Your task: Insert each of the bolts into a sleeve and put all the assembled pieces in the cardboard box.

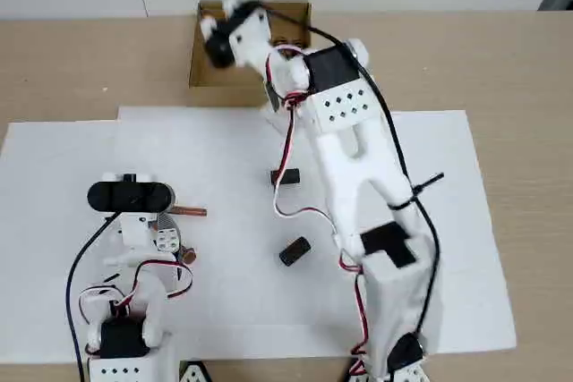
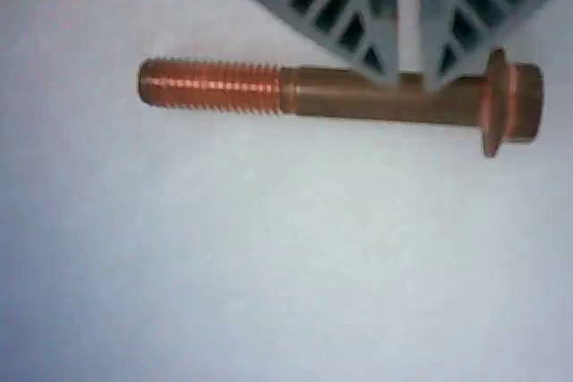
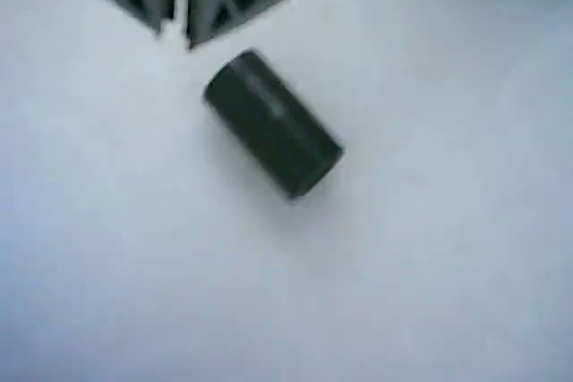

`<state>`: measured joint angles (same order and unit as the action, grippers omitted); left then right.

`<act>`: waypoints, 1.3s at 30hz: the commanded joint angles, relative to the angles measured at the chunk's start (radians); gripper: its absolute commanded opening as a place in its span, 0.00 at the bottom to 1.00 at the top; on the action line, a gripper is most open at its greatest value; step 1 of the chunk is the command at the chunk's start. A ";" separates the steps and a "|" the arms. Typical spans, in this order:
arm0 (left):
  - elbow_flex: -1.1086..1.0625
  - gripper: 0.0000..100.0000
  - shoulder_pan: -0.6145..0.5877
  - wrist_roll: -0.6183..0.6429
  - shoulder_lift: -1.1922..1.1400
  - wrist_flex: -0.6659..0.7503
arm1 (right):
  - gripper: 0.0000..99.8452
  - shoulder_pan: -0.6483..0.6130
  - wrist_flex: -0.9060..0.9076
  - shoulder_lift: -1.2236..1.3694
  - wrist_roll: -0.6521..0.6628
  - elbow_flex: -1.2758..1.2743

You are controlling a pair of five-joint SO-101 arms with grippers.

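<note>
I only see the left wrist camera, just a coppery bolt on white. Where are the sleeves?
Observer: Two lie on the white paper, right of your bolt: a far sleeve and a near sleeve.
Operator: Are they standing up?
Observer: No, both lie on their sides.
Operator: Where's the box?
Observer: The cardboard box sits beyond the paper's far edge, and the other arm stretches over it.
</note>
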<state>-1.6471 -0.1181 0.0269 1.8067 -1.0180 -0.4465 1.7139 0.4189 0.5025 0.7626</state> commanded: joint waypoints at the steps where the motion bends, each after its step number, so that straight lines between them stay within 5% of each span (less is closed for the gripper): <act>1: 0.007 0.01 0.000 -0.002 0.011 -0.005 | 0.03 0.005 0.002 -0.070 0.081 -0.077; 6: 0.008 0.01 0.000 -0.002 0.011 -0.005 | 0.13 0.002 0.004 -0.027 0.184 -0.095; 21: 0.008 0.01 0.000 -0.002 0.011 -0.005 | 0.20 -0.028 0.005 0.091 0.427 -0.100; 39: 0.008 0.01 0.002 -0.002 0.011 -0.005 | 0.22 -0.038 0.001 0.216 0.491 -0.100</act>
<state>-1.6471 -0.1181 0.0269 1.8067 -1.0180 -0.4787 1.7139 0.6368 0.9751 0.6582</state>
